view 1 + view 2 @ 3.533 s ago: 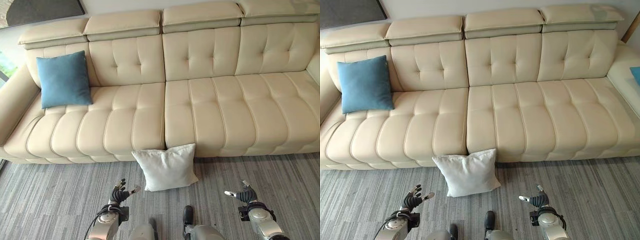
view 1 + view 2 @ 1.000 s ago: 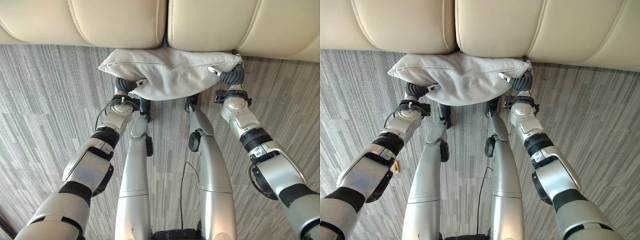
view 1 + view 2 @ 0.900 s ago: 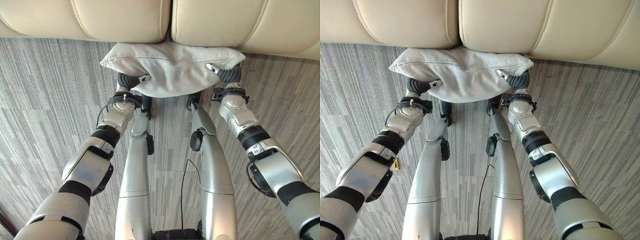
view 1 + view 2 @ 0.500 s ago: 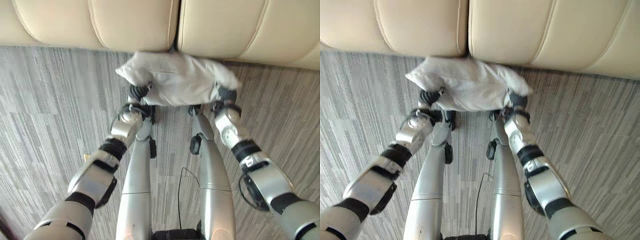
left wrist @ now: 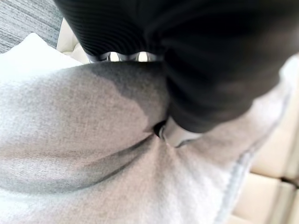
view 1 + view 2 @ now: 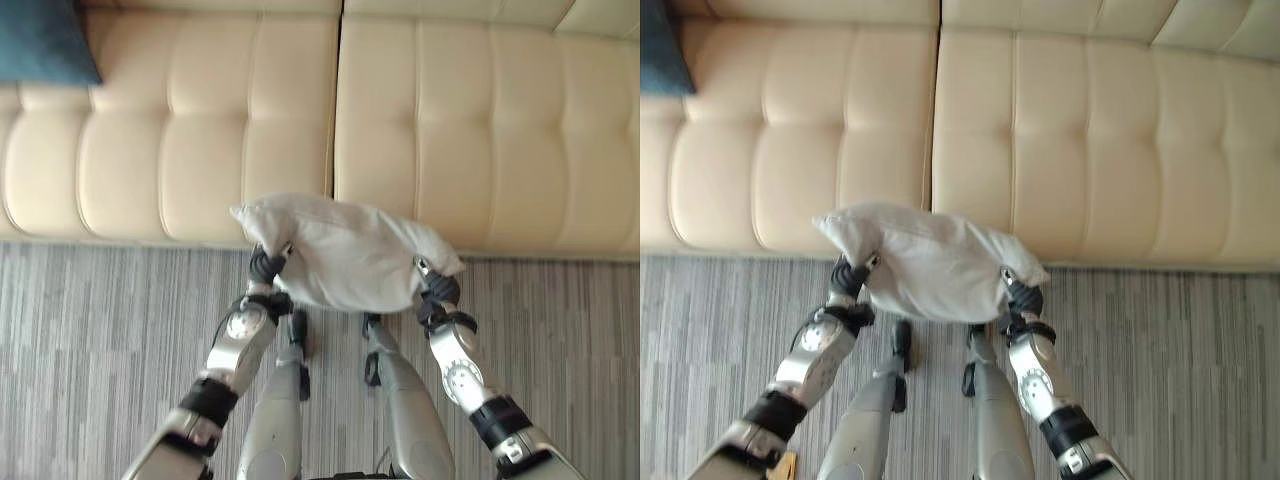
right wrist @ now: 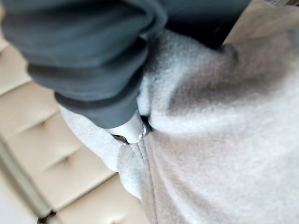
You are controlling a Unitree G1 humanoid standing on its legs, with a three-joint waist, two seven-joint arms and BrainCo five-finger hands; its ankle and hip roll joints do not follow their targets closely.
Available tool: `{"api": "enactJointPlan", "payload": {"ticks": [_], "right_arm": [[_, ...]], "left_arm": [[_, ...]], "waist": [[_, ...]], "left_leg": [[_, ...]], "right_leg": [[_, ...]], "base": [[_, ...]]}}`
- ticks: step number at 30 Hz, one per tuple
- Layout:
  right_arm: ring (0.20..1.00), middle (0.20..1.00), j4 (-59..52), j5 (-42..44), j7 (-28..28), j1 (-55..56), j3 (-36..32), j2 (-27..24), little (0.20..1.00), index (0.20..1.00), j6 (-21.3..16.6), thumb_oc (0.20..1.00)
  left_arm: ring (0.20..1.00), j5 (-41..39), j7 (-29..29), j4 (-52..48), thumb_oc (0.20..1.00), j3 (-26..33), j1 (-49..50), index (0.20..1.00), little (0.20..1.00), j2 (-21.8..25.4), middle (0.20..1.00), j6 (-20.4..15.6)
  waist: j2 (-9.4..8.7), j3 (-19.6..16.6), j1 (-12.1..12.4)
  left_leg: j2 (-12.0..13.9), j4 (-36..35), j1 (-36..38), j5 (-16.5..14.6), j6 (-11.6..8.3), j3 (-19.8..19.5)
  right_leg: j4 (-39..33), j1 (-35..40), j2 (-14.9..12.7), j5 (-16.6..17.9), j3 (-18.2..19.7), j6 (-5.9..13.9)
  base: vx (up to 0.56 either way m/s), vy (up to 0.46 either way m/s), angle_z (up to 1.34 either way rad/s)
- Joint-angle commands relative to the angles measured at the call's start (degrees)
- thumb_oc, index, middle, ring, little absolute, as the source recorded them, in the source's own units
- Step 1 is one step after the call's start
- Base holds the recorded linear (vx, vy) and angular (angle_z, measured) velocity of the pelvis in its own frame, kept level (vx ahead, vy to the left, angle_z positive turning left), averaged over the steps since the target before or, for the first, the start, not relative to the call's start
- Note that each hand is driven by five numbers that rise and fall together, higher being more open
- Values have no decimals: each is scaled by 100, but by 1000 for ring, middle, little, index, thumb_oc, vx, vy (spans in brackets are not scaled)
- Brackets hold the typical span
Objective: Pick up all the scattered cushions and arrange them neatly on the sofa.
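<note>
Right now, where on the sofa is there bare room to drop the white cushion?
The sofa seat is bare from the centre seam rightward, and left of the seam up to the blue cushion in the far-left corner. White cushion is held by the left robot hand and right robot hand.

You're looking at a white cushion (image 6: 350,252) of matt woven cloth — soft, faintly fuzzy in the wrist views, creasing where it is pressed. The sofa (image 6: 480,130) reads as smooth cream leather with a low sheen, stitched and tufted. The blue cushion (image 6: 45,40) looks matt cloth. The floor (image 6: 90,340) is grey carpet — streaked and rough.
</note>
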Motion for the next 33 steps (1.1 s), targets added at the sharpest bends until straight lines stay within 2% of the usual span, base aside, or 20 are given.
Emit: {"api": "enactJointPlan", "payload": {"ticks": [1,4,9,11,12,13,15,16,19,20,21,22,23,24,25,26,30,31,32,33], "right_arm": [[200,200,-889,-422,569,-67,285,184,200,200,-21,200],[200,200,-1098,-802,557,170,203,-10,200,200,90,200],[200,200,-1209,-1093,472,232,132,-137,200,200,143,200],[200,200,-1358,-1333,440,268,88,-253,200,200,152,200],[200,200,-1447,-1498,443,278,67,-336,200,200,168,200],[200,200,-1524,-1759,371,232,50,-476,200,200,205,200],[200,200,-1559,-1874,355,214,28,-531,200,200,239,200],[200,200,-1596,-2034,345,189,-22,-594,200,200,285,200],[200,200,-1641,-2152,279,160,-51,-624,200,200,323,200],[200,200,-1659,-2246,209,118,-83,-629,200,200,344,200],[200,200,-1659,-2247,207,119,-82,-627,200,200,345,200],[200,200,-1642,-2324,82,26,-95,-597,200,200,350,200],[200,200,-1641,-2325,81,24,-95,-594,200,200,349,200],[200,200,-1646,-2403,89,-21,-102,-542,200,200,407,200],[200,200,-1647,-2404,89,-17,-101,-542,200,200,408,200],[200,200,-1788,-2523,88,38,-115,-474,200,200,416,200],[200,200,-1885,-2619,138,126,-133,-371,200,200,463,200],[200,200,-1931,-2623,177,208,-178,-298,200,200,444,200],[200,200,-1931,-2624,177,207,-179,-300,200,200,444,200],[200,200,-1944,-2647,179,202,-181,-263,200,200,459,200]], "left_arm": [[200,-198,-520,-837,200,-362,-182,200,200,-416,200,-468],[200,-223,-511,-991,200,-290,196,200,200,-328,200,-424],[200,-227,-488,-1099,200,-153,430,200,200,-273,200,-414],[200,-314,-511,-1144,200,-44,572,200,200,-282,200,-408],[200,-387,-515,-1170,200,-13,623,200,200,-305,200,-411],[200,-408,-512,-1182,200,79,692,200,200,-295,200,-424],[200,-407,-503,-1188,200,114,710,200,200,-288,200,-417],[200,-316,-503,-1249,200,219,744,200,200,-251,200,-398],[200,-225,-494,-1318,200,305,816,200,200,-214,200,-332],[200,-142,-433,-1324,200,342,783,200,200,-198,200,-273],[200,-140,-432,-1325,200,342,784,200,200,-197,200,-271],[200,-58,-371,-1307,200,335,704,200,200,-201,200,-245],[200,-57,-370,-1305,200,335,701,200,200,-200,200,-245],[200,-4,-385,-1311,200,335,691,200,200,-206,200,-248],[200,-4,-386,-1312,200,335,695,200,200,-206,200,-249],[200,61,-379,-1360,200,320,714,200,200,-186,200,-234],[200,134,-432,-1368,200,275,764,200,200,-81,200,-165],[200,170,-469,-1416,200,289,831,200,200,-19,200,-119],[200,169,-469,-1416,200,288,830,200,200,-21,200,-119],[200,180,-482,-1434,200,286,840,200,200,24,200,-102]], "waist": [[272,-688,17],[310,-1016,-13],[299,-1165,3],[237,-1077,38],[208,-991,72],[167,-872,142],[157,-848,169],[122,-884,231],[110,-987,318],[182,-1036,401],[169,-1031,406],[211,-1058,512],[198,-1050,518],[231,-1152,575],[225,-1143,589],[219,-1255,576],[91,-1359,566],[2,-1371,549],[16,-1383,557],[7,-1355,537]], "left_leg": [[63,-682,312,204,-238,-149],[141,-848,872,187,-278,-122],[228,-668,1214,6,-301,-114],[229,43,1067,-207,-304,-108],[183,454,961,-144,-337,-131],[112,1267,688,-17,-348,-216],[64,1489,493,12,-331,-297],[5,1430,132,-99,-258,-299],[65,979,-55,-116,-211,-211],[221,323,-297,309,-262,-173],[213,288,-269,324,-263,-162],[263,-283,-452,509,-303,-62],[254,-304,-429,516,-302,-50],[335,-710,-378,577,-308,74],[335,-747,-341,592,-307,91],[316,-624,-266,827,-309,66],[157,-474,-78,708,-134,92],[17,-506,204,521,52,161],[35,-506,186,528,50,163],[-6,-516,325,444,134,205]], "right_leg": [[350,640,102,-1113,-88,420],[285,1141,210,-1271,-75,389],[252,1588,288,-1482,-19,310],[307,1745,254,-1608,-5,234],[330,1820,243,-1647,-1,188],[343,1944,210,-1713,-11,114],[336,1988,194,-1748,-10,106],[277,2063,150,-1792,24,130],[189,2199,167,-1880,44,164],[145,2378,255,-2002,69,167],[148,2385,243,-2010,75,167],[124,2569,309,-2127,146,161],[126,2578,296,-2135,152,164],[104,2759,341,-2242,216,215],[102,2773,334,-2242,231,216],[124,2910,257,-2255,225,281],[557,2849,70,-2200,344,431],[1325,2600,-66,-1965,407,585],[1318,2582,-49,-1948,415,582],[1843,2343,-94,-1640,458,677]], "base": [[235,-85,-7],[153,-87,-5],[125,-131,1],[41,-127,1],[59,-180,3],[47,-134,10],[90,-77,14],[118,-44,15],[247,25,-9],[293,66,-17],[403,116,-18],[211,61,-38],[433,171,-18],[232,108,-3],[470,231,1],[246,123,-33],[339,226,-26],[183,157,-7],[230,226,-2],[118,200,5]]}}
